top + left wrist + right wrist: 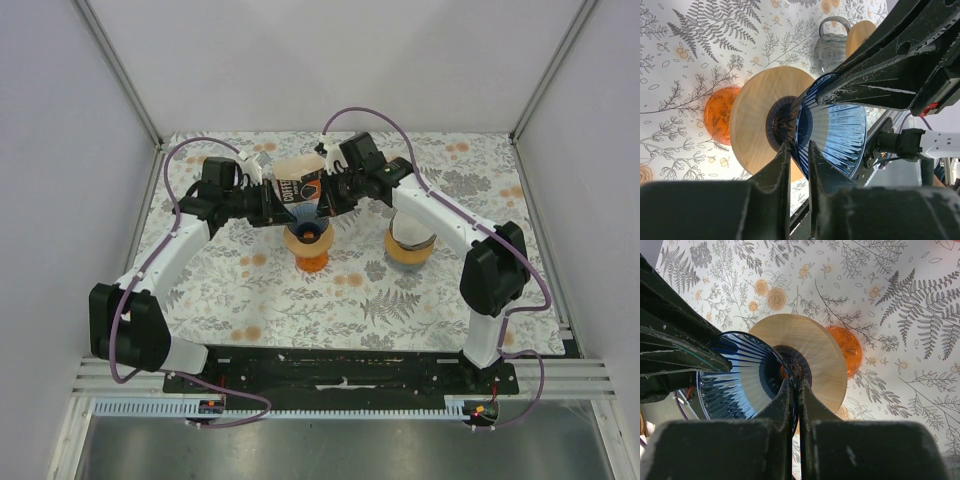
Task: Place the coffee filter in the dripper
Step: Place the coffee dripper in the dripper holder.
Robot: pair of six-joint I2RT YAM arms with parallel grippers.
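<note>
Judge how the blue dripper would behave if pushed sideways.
The dripper probably tips easily: a wide cone and wooden disc sit atop a narrower orange base. Its ribbed, see-through wall looks like glass, so likely rigid and slippery.

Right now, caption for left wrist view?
Left gripper pinching the rim of the blue dripper, seated in a wooden collar on an orange vessel.

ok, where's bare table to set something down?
Free: cloth between the orange carafe and near edge; far-right corner past the lidded jug. Crowded: centre, left gripper and right gripper on the dripper, filter pack behind.
</note>
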